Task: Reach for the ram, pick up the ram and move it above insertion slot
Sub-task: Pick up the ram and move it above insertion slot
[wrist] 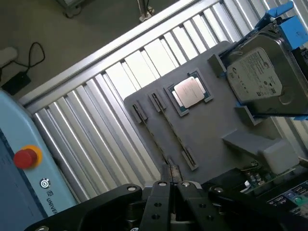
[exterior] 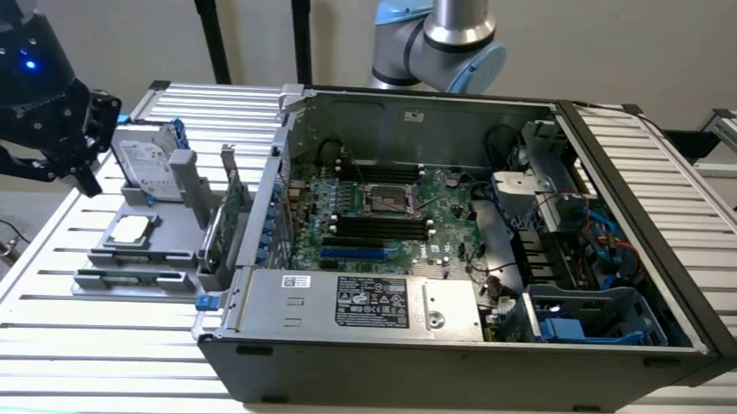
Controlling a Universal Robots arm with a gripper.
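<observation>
currently, in the exterior view, your gripper hangs at about ten o'clock in the scene, over the slatted metal table. it is just beside the silver hard drive, which stands upright in a grey holder tray. its jaws are pressed together and grip nothing. the ram, a thin green stick, lies in the tray's nearest slot at about eight o'clock in the scene, toward six o'clock from the gripper and apart from it. a square processor chip sits in the tray between the hard drive and the ram. a taller green expansion card stands on edge at the tray's three o'clock side. the open computer case takes up the middle and three o'clock side, and its motherboard shows black memory slots. in the wrist view, the closed fingers point toward the grey tray, with the processor chip and hard drive beyond them.
</observation>
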